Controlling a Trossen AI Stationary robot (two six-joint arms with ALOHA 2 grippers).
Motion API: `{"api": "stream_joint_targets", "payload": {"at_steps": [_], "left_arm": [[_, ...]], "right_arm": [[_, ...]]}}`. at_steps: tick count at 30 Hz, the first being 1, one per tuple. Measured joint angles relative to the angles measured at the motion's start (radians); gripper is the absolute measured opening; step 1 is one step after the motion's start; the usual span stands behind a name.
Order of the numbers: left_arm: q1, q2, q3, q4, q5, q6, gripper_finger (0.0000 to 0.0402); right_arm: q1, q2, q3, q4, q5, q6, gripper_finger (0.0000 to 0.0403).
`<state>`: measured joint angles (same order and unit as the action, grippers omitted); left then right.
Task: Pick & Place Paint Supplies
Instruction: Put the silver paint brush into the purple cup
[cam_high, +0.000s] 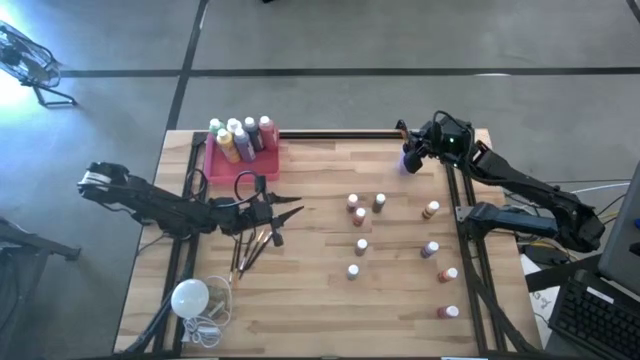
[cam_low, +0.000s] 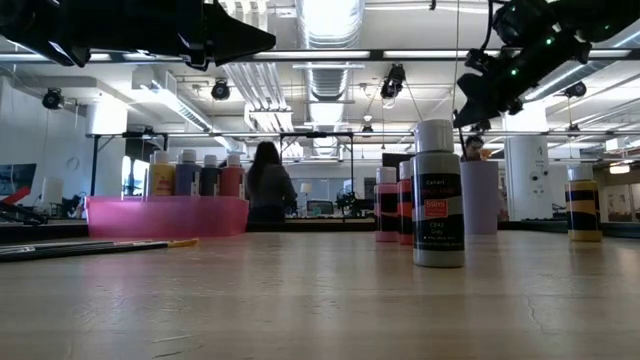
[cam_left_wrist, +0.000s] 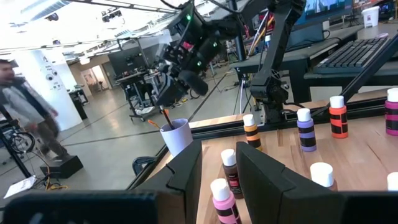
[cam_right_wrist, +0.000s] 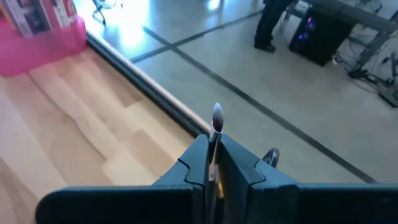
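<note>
Risk: paintbrush (cam_right_wrist: 216, 124) pinched thin between my right gripper (cam_right_wrist: 214, 171) fingers; could twist or slip, miss purple cup (cam_left_wrist: 176, 135), or knock cup over table edge. Cup sits at far right corner; brush tip seems just above rim, hard to tell. My right arm reaches to that corner, jaws clenched on brush. My left gripper (cam_left_wrist: 219, 171) hovers mid-left over remaining brushes (cam_high: 250, 250), jaws parted, grasping nothing. Small bottles (cam_high: 360, 246) scattered right; larger bottles in pink tray (cam_high: 215, 160).
</note>
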<state>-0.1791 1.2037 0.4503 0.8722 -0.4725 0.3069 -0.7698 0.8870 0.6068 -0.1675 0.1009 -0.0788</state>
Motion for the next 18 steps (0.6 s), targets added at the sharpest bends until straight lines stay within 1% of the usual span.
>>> {"api": "stream_joint_targets", "payload": {"at_steps": [5,18], "left_arm": [[0.0,0.0,0.0,0.0,0.0,0.0,0.0106],[0.0,0.0,0.0,0.0,0.0,0.0,0.0106]], "right_arm": [[-0.02,0.003,-0.052,0.051,0.0,0.002,0.0018],[-0.049,0.004,-0.141,0.094,-0.006,0.026,0.0018]]}}
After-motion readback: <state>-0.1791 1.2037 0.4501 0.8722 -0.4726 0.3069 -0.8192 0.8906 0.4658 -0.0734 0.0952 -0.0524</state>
